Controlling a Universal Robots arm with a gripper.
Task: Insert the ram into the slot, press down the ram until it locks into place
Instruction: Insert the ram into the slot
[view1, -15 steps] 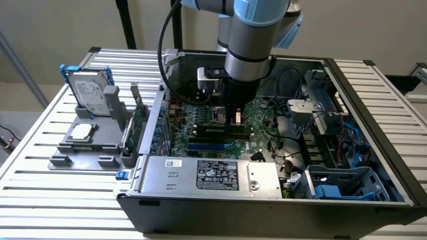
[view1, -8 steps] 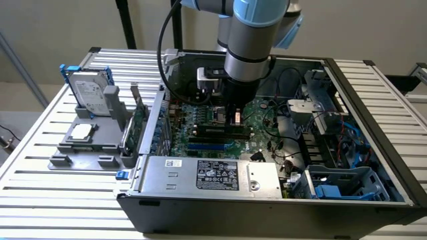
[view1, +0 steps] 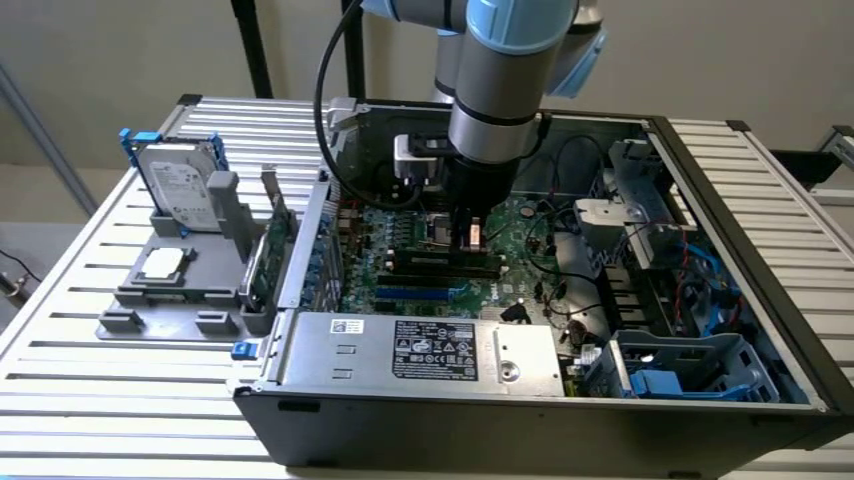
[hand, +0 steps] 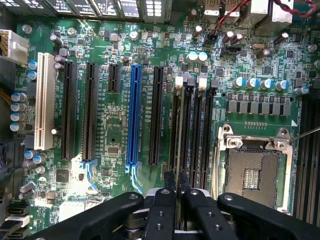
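Observation:
My gripper (view1: 469, 240) reaches down into the open computer case, just above the black memory sockets (view1: 441, 264) on the motherboard. In the wrist view its two black fingers (hand: 165, 205) stand close together over the outermost memory socket. A thin green edge, the ram (hand: 176, 130), runs lengthwise along that socket, starting between the fingertips of the gripper (hand: 176, 179). The ram looks upright and in line with the socket. How deep it sits cannot be told. The neighbouring memory sockets (hand: 197, 125) hold nothing.
Beside the sockets lie the bare CPU socket (hand: 255, 172) and a blue expansion slot (hand: 134, 115). The power supply (view1: 414, 350) fills the case's near side, with cables and a drive cage (view1: 667, 290) at the exterior view's right. Outside stand a hard drive (view1: 180, 185) and an upright green card (view1: 276, 245).

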